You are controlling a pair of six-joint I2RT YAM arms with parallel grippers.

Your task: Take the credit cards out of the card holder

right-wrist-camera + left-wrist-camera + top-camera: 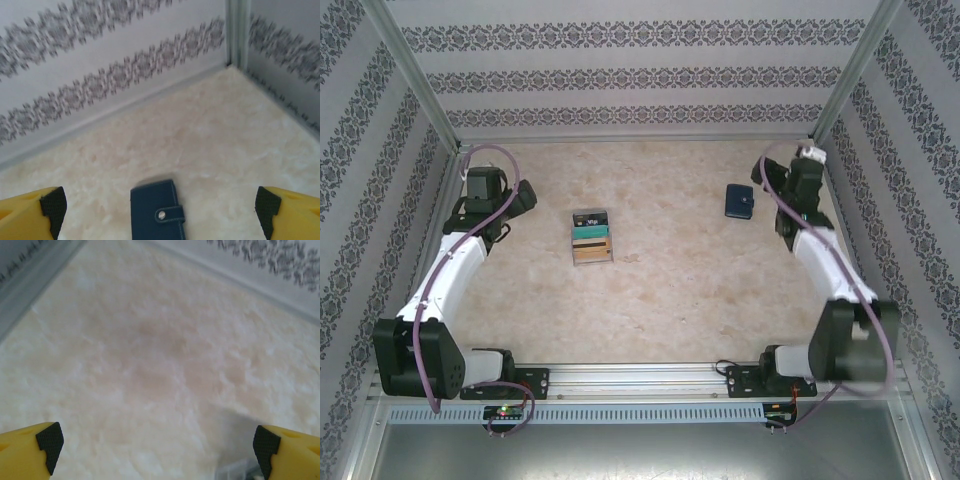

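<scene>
The credit cards [591,237] sit in rows of dark, teal and tan in a clear tray on the table left of centre. The card holder [740,201] is a dark navy case lying flat at the right rear, folded shut with its snap tab fastened. My right gripper [159,212] is open and hangs above the card holder [156,210], whose top end shows between the fingers [52,206], apart from both. My left gripper [157,450] is open over bare table, left of the cards, with nothing between its fingertips [49,441].
The marble-patterned table [690,290] is walled by patterned panels at the back and both sides. Aluminium posts stand at the rear corners [237,32]. Both arm bases sit on the rail at the near edge [640,378].
</scene>
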